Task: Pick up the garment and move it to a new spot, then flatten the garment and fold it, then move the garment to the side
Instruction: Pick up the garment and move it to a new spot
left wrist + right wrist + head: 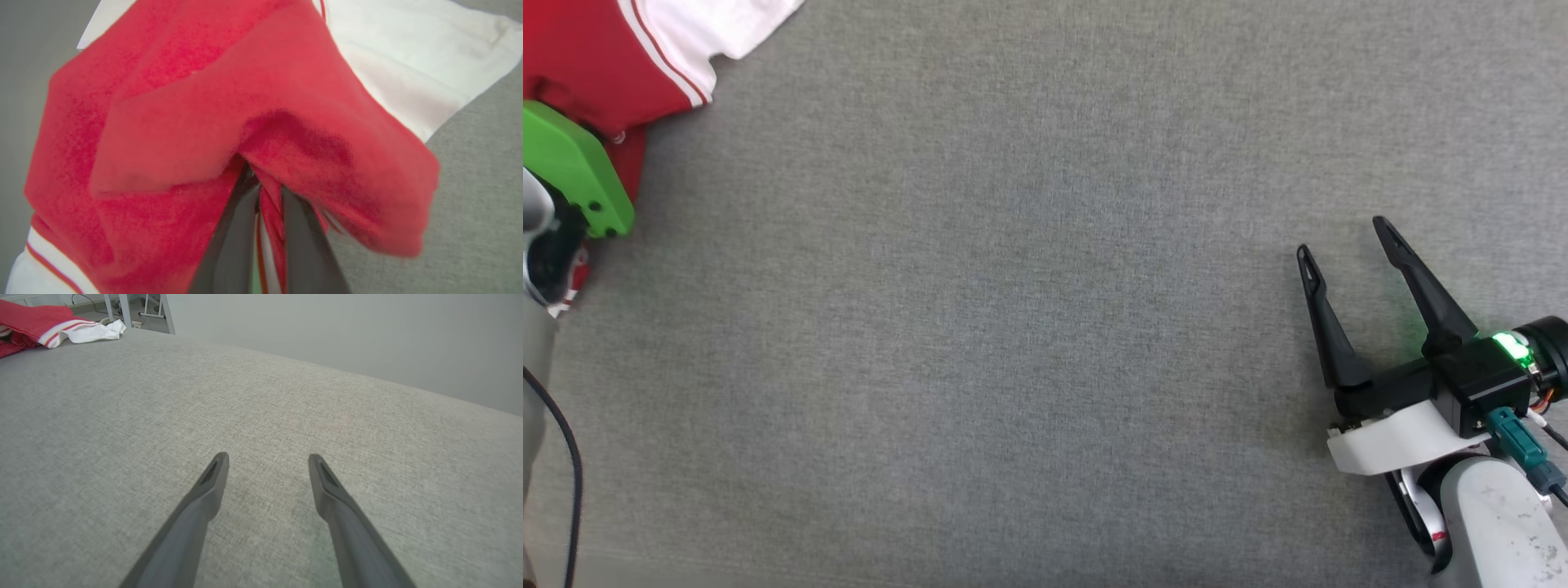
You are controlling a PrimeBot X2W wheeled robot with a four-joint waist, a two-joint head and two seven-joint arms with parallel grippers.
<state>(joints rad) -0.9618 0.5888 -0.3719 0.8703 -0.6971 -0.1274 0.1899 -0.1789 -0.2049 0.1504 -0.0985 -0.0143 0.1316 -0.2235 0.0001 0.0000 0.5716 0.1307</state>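
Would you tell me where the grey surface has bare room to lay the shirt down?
The broad middle of the surface is bare, bordered by the shirt at the far left corner and the open right gripper at the near right. It is crowded at that far left corner, where the left gripper pinches the shirt.

Grey fabric surface (1045,327), pale wall (367,335) behind
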